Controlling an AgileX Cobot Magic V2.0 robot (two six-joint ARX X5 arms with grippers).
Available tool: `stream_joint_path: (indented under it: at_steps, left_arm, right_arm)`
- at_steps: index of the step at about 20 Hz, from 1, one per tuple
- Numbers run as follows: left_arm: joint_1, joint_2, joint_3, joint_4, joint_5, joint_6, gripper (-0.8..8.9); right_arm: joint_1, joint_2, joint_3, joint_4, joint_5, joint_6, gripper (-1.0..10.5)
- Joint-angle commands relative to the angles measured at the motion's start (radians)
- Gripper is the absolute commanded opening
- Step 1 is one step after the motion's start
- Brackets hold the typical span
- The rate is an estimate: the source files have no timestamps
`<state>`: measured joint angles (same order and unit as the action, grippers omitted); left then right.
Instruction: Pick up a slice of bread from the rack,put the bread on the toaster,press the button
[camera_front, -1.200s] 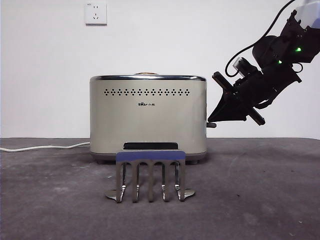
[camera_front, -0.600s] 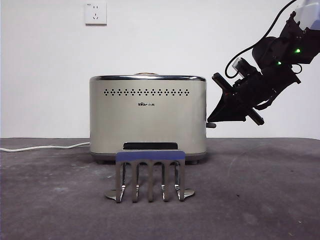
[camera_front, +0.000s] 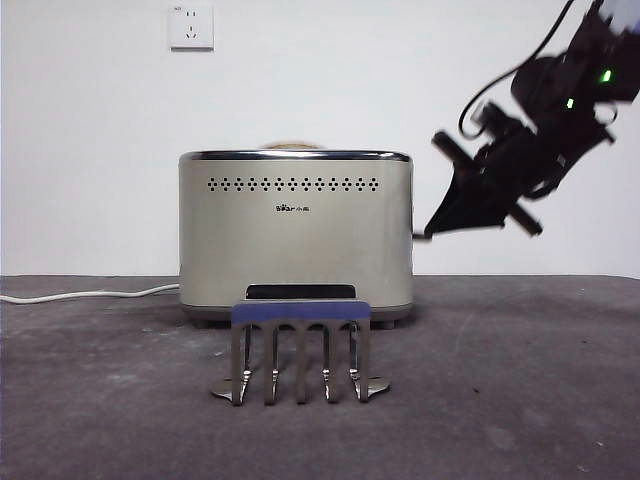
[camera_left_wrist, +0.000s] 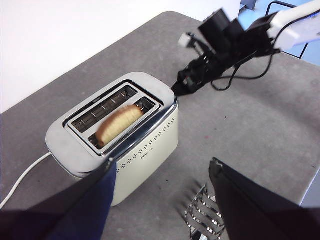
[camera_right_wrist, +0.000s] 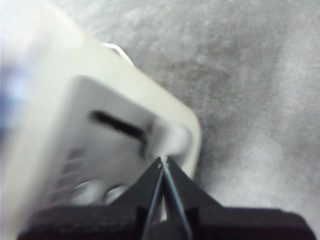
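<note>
bread (camera_left_wrist: 117, 123) in toaster (camera_front: 295, 235), rack (camera_front: 300, 350) before it

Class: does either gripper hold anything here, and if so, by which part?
Nothing is held. Left gripper is open and empty; right gripper is shut, tips at the toaster's end.

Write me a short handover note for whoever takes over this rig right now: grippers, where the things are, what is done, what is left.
Right gripper: jaws shut, empty, tip at the toaster's narrow end by the button; the picture is blurred, so contact cannot be judged.
Left gripper: open, empty, waiting above the table over the toaster and the rack.
The slice of bread already sits in one toaster slot, its domed top showing above the rim. The rack in front of the toaster holds nothing.
Done: pick and place of the bread.
Left: confirm that the button is pressed down, then pull the right arm away.
</note>
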<state>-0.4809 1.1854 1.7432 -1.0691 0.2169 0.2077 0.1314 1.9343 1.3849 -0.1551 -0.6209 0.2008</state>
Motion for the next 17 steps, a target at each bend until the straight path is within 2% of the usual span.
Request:
stream_joint_path:
  at_steps: [1,4,9,11,14,16,17]
  left_arm:
    - [-0.004,0.0,-0.001,0.0,0.0,-0.006,3.15]
    - [-0.004,0.0,-0.001,-0.002,0.0,-0.006,3.15]
    - [-0.004,0.0,-0.001,-0.023,0.001,-0.006,3.14]
    - [-0.004,0.0,-0.001,-0.041,0.001,-0.006,3.14]
    - [-0.004,0.0,-0.001,-0.056,0.002,-0.006,3.1]
    - [-0.004,0.0,-0.001,-0.064,0.002,-0.006,2.67]
    - [-0.004,0.0,-0.001,-0.071,0.002,-0.006,1.98]
  right_arm:
    - [0.0,-0.138,-0.004,-0.037,-0.001,-0.037,-0.1]
    - [0.0,-0.303,-0.004,-0.178,0.001,-0.105,-0.1]
    - [0.003,-0.572,-0.004,-0.539,-0.001,-0.208,-0.1]
    - [0.012,-0.661,-0.004,-0.689,-0.001,-0.267,-0.1]
    - [0.028,-0.744,-0.004,-0.83,0.0,-0.309,-0.1]
    - [0.034,-0.786,-0.004,-0.893,0.0,-0.328,-0.1]
    - [0.039,-0.806,-0.004,-0.922,0.0,-0.334,-0.1]
